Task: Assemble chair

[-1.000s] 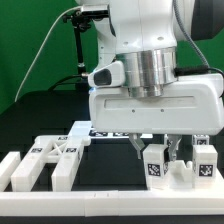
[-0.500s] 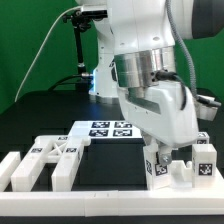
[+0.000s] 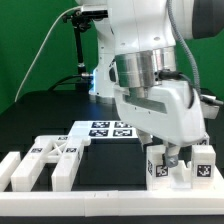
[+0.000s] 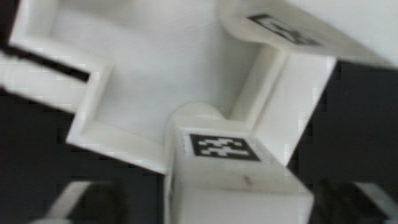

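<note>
The jaws stand open: in the wrist view the two dark fingers (image 4: pixel 71 203) sit on either side of a white tagged post (image 4: pixel 222 165), with a dark gap on each side. So the gripper (image 4: pixel 205 208) straddles that chair piece and, as far as the blurred picture shows, does not hold it. Beyond the post lies a broad white chair plate (image 4: pixel 125 110) with raised edges, and the post seems to stand against it. In the exterior view the hand is down at about 4 o'clock, among an upright tagged block (image 3: pixel 155 166) and a second tagged block (image 3: pixel 205 160) nearer 3 o'clock; which of them is the post I cannot tell. More chair parts, a cluster of joined bars (image 3: pixel 48 160), lie at 8 o'clock, well apart from the hand.

The likely trouble is a finger catching the post. If the arm leaves at a slant and not straight up, a fingertip could drag or tip the piece, the more so if it is not fully seated, and a toppled post could knock its close neighbour. Room is tight here: the blocks stand just beside each other, and the low white rail (image 3: pixel 100 200) runs close along the 6 o'clock edge. The freer way out is upward, then toward 10 o'clock over the black table (image 3: pixel 40 120), passing the marker board (image 3: pixel 105 128) near the centre.
</note>
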